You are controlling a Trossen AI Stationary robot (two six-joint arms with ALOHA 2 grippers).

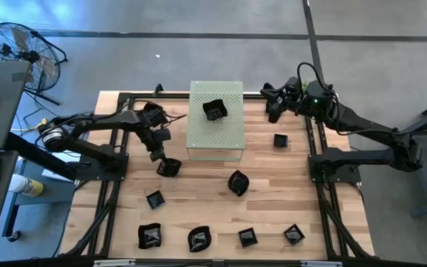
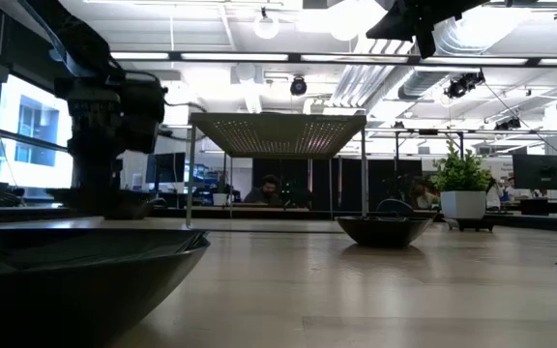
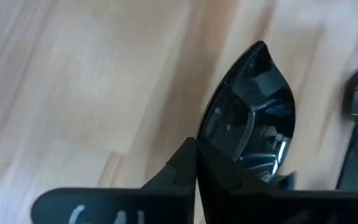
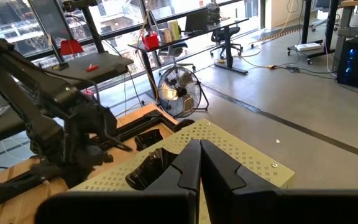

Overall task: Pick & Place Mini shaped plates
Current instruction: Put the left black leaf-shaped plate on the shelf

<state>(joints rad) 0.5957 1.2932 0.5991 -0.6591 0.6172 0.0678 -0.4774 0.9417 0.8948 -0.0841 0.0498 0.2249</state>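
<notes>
Now, step: the left hand (image 1: 163,159) is down on the bench (image 1: 265,193), just left of the pale green box (image 1: 216,121). It has a small black plate (image 1: 170,167) pinched by its edge.
Left hand: its fingers (image 3: 185,163) are squeezed together on the rim of that plate, which is tipped up, as the left wrist view shows.
Right hand: the right hand (image 1: 274,102) waits up in the air at the far right corner of the bench, closed tight with nothing in it.
Next move: I think the plate has to be lifted up and carried over the box, then let go on top. The grip is only on the thin rim, so the plate could slip if the lift is fast.
Plates on the box: one, a black plate (image 1: 214,110) sitting on the dotted top.
Plates on the bench: eight more lie loose, and one is in the left hand. One (image 1: 280,140) is near the right arm, one (image 1: 238,182) is in the middle, one (image 1: 154,199) is on the left, one is at the far left behind the left arm, and four sit along the near edge.
Plates in all: ten that I can count.
Boxes: one.
How far along: I think it is early, as most plates wait on the bench.
</notes>
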